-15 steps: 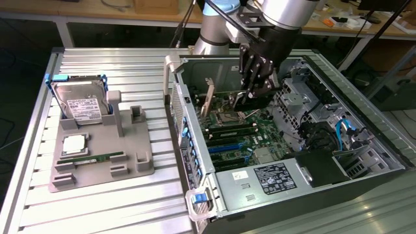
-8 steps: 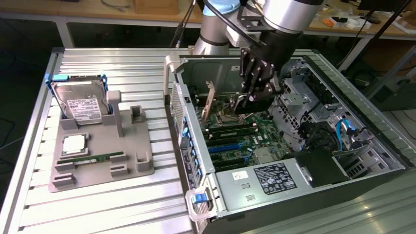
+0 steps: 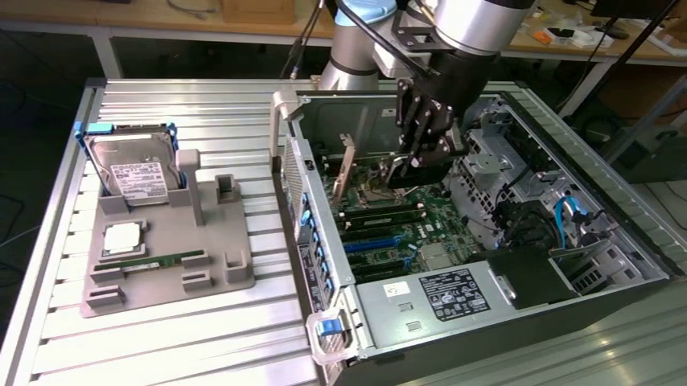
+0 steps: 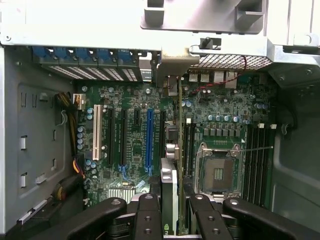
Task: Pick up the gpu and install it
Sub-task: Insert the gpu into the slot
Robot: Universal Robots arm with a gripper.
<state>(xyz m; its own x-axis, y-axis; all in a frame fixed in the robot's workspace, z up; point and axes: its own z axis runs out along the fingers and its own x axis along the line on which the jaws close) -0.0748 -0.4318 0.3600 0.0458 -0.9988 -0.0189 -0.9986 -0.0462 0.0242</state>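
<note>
My gripper (image 3: 417, 165) reaches down inside the open computer case (image 3: 322, 241) and is shut on the gpu (image 3: 359, 169). The card stands on edge over the green motherboard (image 3: 392, 229), with its metal end bracket (image 3: 345, 165) toward the case's rear wall. In the wrist view the gpu (image 4: 169, 180) runs edge-on between my two black fingers (image 4: 147, 215), from the gripper (image 4: 172, 202) toward the rear slot openings. It sits just beside the blue expansion slot (image 4: 149, 140). Whether its edge sits in a slot I cannot tell.
A grey holder tray (image 3: 215, 265) on the exterior view's left carries a hard drive (image 3: 129, 173), a processor (image 3: 124, 239) and a RAM stick (image 3: 150, 261). Inside the case are the power supply (image 3: 446, 293), the drive cage (image 3: 504, 161) and the empty CPU socket (image 4: 218, 172).
</note>
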